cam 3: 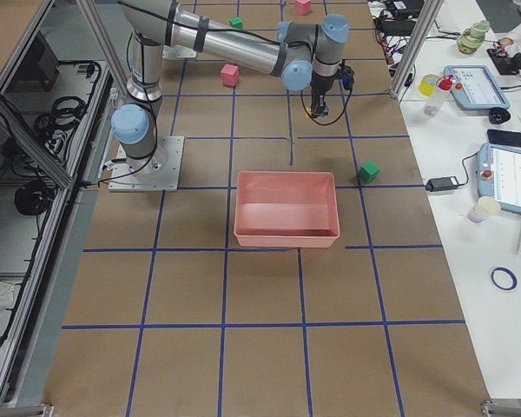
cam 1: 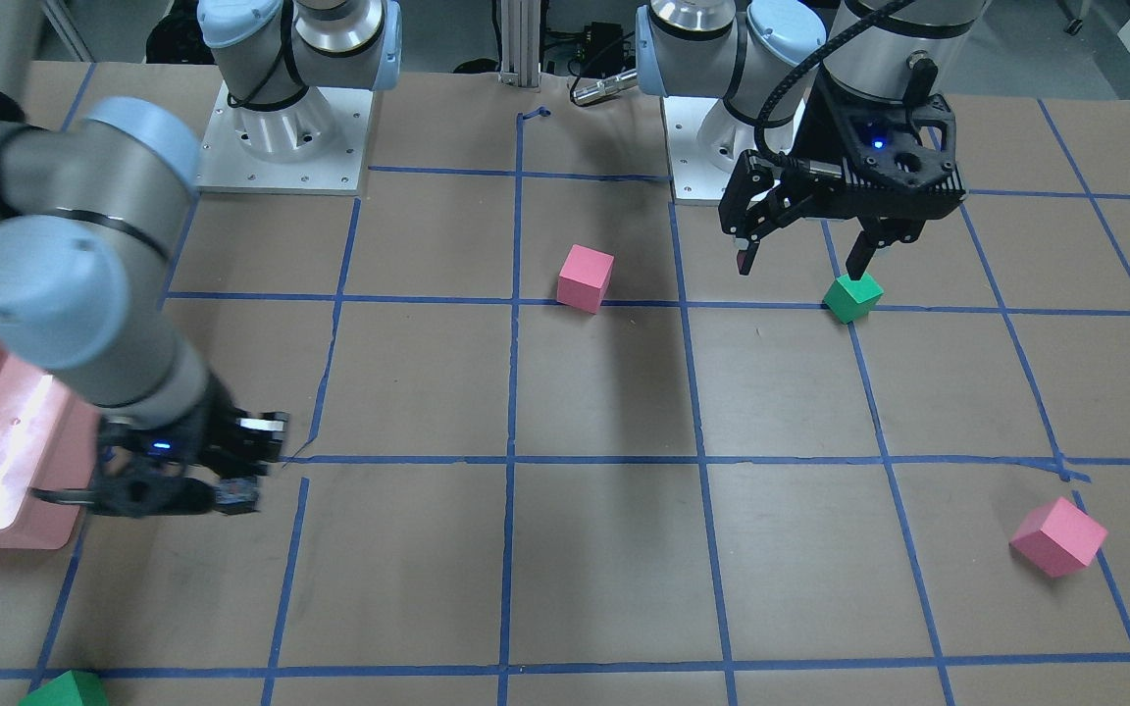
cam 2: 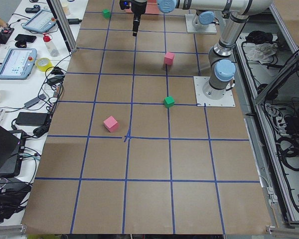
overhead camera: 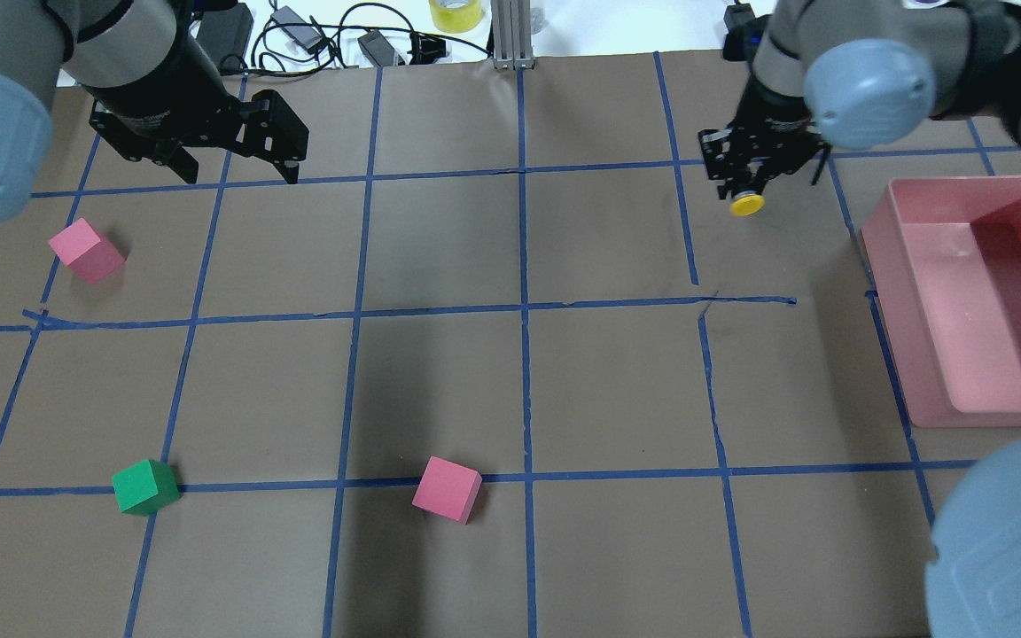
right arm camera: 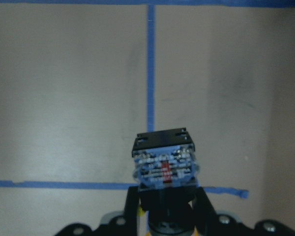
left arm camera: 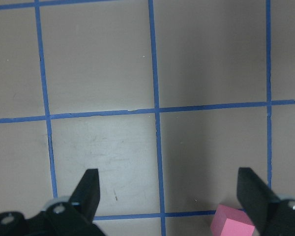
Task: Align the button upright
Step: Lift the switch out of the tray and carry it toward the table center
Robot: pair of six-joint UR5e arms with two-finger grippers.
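The button (overhead camera: 747, 206) shows its round yellow cap in the overhead view, at the tip of my right gripper (overhead camera: 745, 190), which is shut on it near the table's far right. In the right wrist view its blue-and-black base (right arm camera: 164, 164) sticks up between the fingers, well above the table. In the front-facing view the right gripper (cam 1: 236, 490) is well above the table beside the pink bin. My left gripper (overhead camera: 238, 171) is open and empty, held high above the table; it also shows in the left wrist view (left arm camera: 169, 184) and the front-facing view (cam 1: 800, 265).
A pink bin (overhead camera: 936, 354) stands at the right edge, just right of the right gripper. Pink cubes lie at the left (overhead camera: 85, 250) and near middle (overhead camera: 447, 489). A green cube (overhead camera: 145, 486) lies near left, another (cam 1: 65, 689) near the far edge.
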